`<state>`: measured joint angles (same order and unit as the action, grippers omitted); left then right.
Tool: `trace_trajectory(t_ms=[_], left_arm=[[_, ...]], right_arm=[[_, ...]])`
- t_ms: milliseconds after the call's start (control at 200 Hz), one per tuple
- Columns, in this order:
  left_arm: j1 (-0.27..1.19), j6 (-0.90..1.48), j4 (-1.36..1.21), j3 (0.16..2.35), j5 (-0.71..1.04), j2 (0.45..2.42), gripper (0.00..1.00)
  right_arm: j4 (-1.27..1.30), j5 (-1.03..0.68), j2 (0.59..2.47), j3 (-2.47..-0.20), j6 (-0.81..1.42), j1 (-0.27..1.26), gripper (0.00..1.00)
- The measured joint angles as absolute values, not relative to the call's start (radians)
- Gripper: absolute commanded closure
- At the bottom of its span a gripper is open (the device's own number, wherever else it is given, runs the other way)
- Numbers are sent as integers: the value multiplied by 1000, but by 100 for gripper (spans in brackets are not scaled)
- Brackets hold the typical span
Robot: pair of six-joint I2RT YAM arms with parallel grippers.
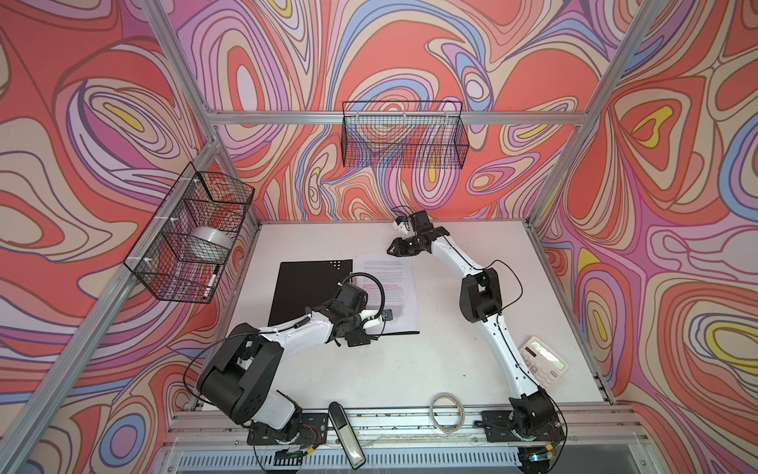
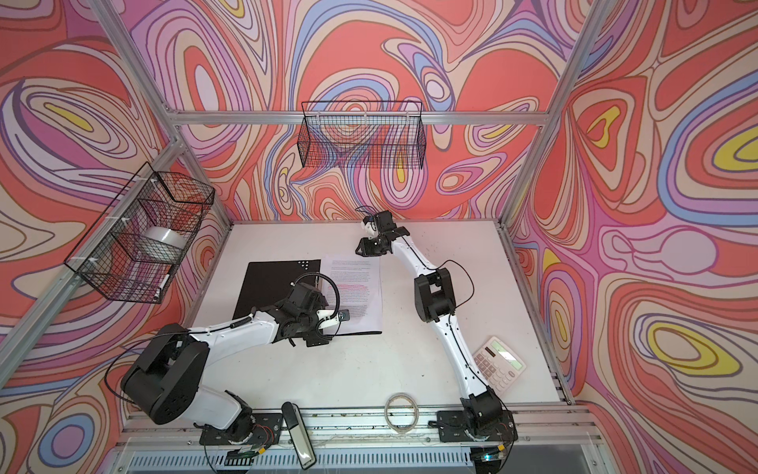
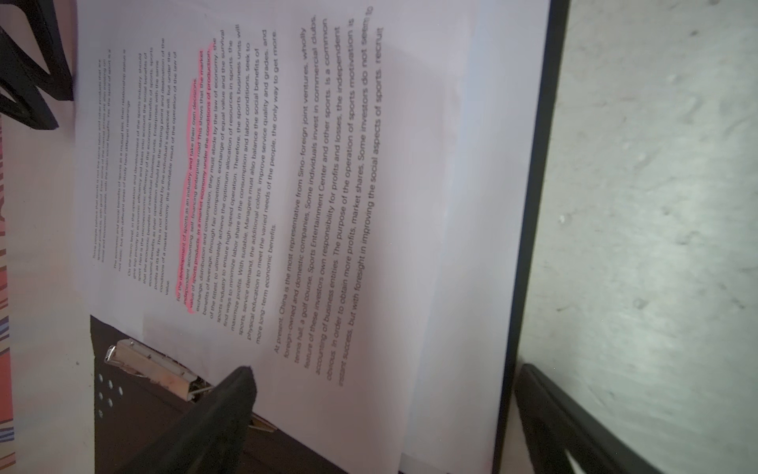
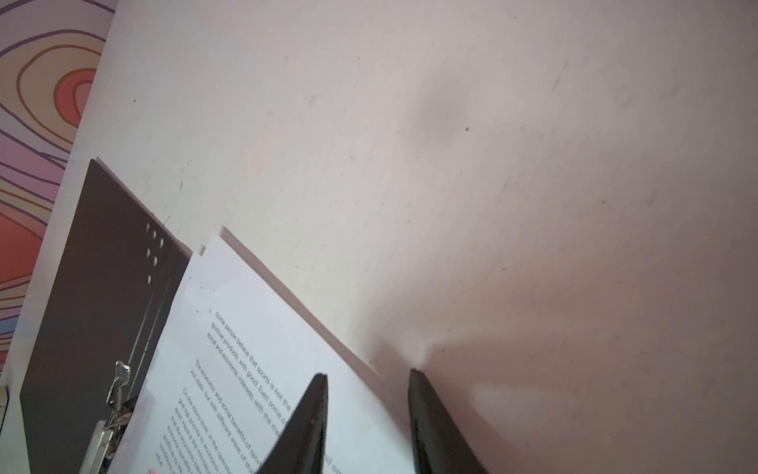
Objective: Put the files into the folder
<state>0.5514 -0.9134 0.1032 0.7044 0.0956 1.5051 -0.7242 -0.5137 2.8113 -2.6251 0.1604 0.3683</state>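
Observation:
The folder (image 1: 307, 287) (image 2: 275, 287) lies open on the white table with its black inside up. The files (image 1: 389, 279) (image 2: 357, 279), printed white sheets with a pink highlighted line, lie on its right half beside the metal spine clip (image 3: 151, 365) (image 4: 115, 394). My left gripper (image 1: 361, 334) (image 3: 385, 385) hangs open wide over the near edge of the files (image 3: 369, 205), holding nothing. One of its fingers sits by the clip, the other beyond the folder's black rim (image 3: 529, 205). My right gripper (image 1: 391, 248) (image 4: 369, 373) is open at the files' far right corner (image 4: 246, 307). One finger is over paper, the other over bare table.
A white calculator (image 1: 543, 359) lies near the table's right edge beside the right arm. A ring of tape (image 1: 447, 412) and a black-and-silver object (image 1: 346, 435) rest on the front rail. Wire baskets hang on the left wall (image 1: 192, 234) and the back wall (image 1: 404, 133).

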Motion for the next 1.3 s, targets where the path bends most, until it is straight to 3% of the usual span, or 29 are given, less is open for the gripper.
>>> trace_trajectory(t_ms=[506,731,946,1157,1302], left_arm=[[558,-913,80,704,86,1513,0],[558,-900,88,704,84,1507,0],[564,-854,297,704,70,1428,0],[553,-676,521,799,76,1332,0],[466,-488,573,957,116,1363,0]], right_arm=[[-778,-583,2812,-2626,94,368,68],[-770,-590,2798,-2609,107,369,53],[-751,-466,2732,-2536,174,375,50],[-703,-358,2496,-2278,278,348,46],[-643,-371,2296,-2061,356,297,43]])
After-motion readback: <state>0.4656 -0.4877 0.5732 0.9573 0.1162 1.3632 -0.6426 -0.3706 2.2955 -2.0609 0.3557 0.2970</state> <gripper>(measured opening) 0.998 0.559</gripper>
